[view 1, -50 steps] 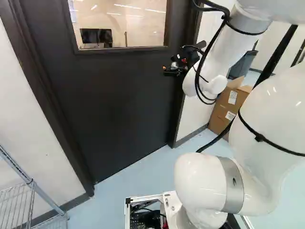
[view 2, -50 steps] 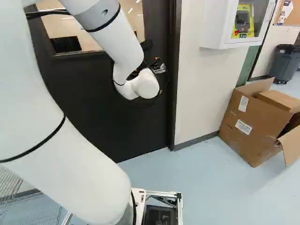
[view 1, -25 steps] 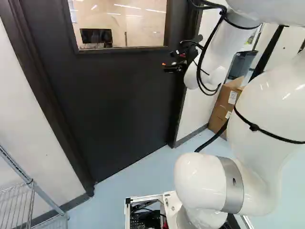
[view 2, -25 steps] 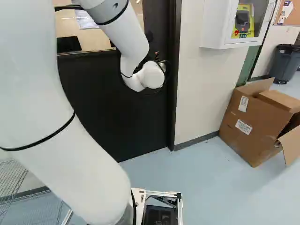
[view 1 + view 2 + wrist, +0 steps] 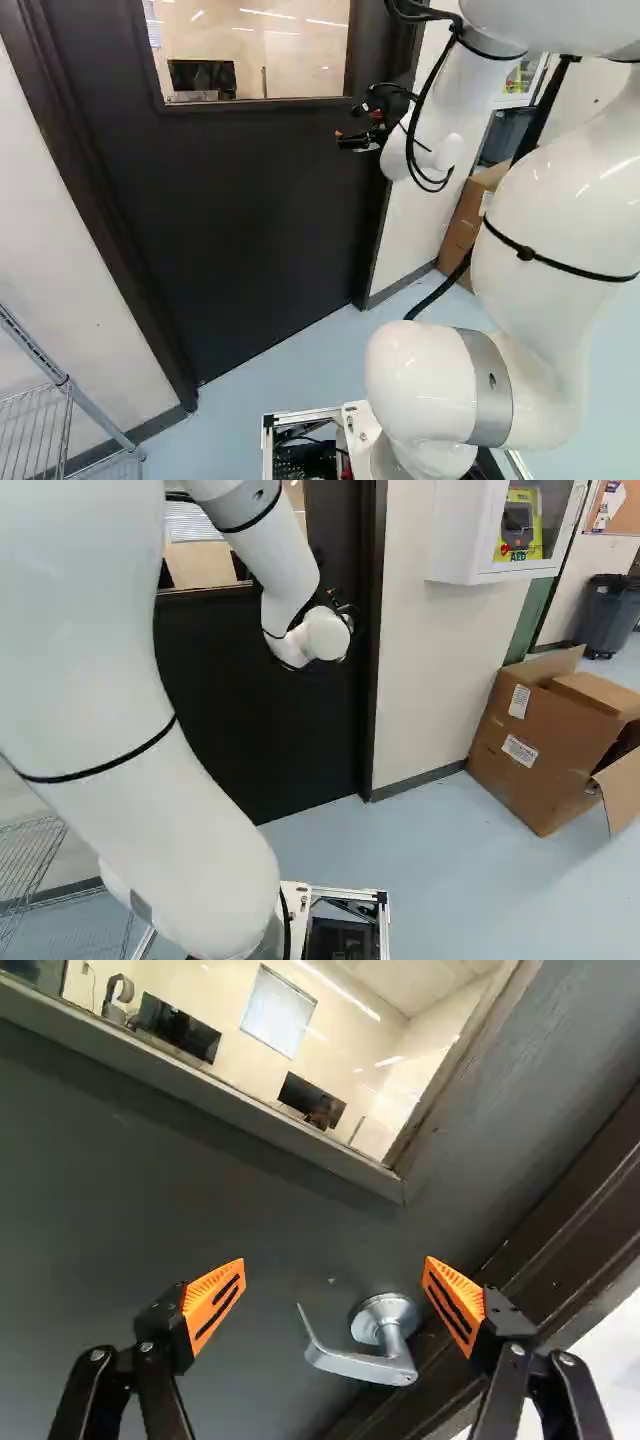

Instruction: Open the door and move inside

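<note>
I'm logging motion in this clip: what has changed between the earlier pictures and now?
The arm has reached further ahead, bringing the gripper closer to the door. The handle is not held; the gripper stands open before it. The door is still shut; the base and cardboard box stayed put.

Yellow case (image 5: 518,544) marked "AED", white wall cabinet (image 5: 462,530)

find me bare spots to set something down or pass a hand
Pale blue floor lies bare in the right base view between the open brown cardboard box and the robot's metal-framed base. The black door is bare below its glass window. Crowded: the silver lever handle, with the open black gripper before it and dark brown door frame beside.
</note>
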Robot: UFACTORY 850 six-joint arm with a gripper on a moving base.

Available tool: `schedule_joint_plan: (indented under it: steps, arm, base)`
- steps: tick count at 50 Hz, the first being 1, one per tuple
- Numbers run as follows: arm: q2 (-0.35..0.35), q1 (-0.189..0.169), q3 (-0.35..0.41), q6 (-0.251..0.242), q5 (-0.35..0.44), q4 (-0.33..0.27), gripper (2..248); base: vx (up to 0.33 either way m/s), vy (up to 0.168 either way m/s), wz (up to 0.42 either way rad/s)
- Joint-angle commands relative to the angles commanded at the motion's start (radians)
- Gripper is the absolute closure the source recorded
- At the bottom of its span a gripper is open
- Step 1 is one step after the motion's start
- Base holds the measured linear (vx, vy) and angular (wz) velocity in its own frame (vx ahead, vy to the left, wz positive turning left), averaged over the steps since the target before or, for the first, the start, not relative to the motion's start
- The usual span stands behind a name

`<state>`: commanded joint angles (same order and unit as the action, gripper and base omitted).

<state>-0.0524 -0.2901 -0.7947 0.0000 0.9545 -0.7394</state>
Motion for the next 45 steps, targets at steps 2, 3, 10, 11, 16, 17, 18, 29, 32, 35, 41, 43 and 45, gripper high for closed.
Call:
schedule_joint_plan:
  steps: [2,3,10,11,16,17,18,29,32,35,41,43,45]
  arm:
    - [-0.003,0.001,-0.003,0.0,0.0,0.0,3]
    - [-0.004,0.001,-0.004,0.0,0.0,0.0,3]
    - [-0.011,0.003,-0.012,0.0,0.0,0.0,3]
    - [-0.012,0.003,-0.012,0.0,0.0,0.0,3]
    - [-0.014,0.003,-0.014,0.0,0.0,0.0,3]
    - [-0.014,0.003,-0.014,0.0,0.0,0.0,3]
    - [-0.014,0.003,-0.015,0.0,0.0,0.0,3]
    - [-0.022,0.003,-0.009,0.0,0.0,0.0,3]
    - [-0.025,0.003,-0.007,0.0,0.0,0.0,3]
    - [-0.029,0.003,-0.004,0.0,0.0,0.0,3]
    - [-0.038,0.003,0.001,0.0,0.0,0.0,3]
    - [-0.041,0.003,0.003,0.0,0.0,0.0,3]
    - [-0.044,0.003,0.004,0.0,0.0,0.0,3]
  base:
    - [0.0,0.0,0.0]
    - [0.0,0.0,0.0]
    - [0.0,0.0,0.0]
    - [0.0,0.0,0.0]
    - [0.0,0.0,0.0]
    - [0.0,0.0,0.0]
    - [0.0,0.0,0.0]
    - [0.0,0.0,0.0]
    - [0.0,0.0,0.0]
    - [0.0,0.0,0.0]
    - [0.0,0.0,0.0]
    - [0.0,0.0,0.0]
    - [0.0,0.0,0.0]
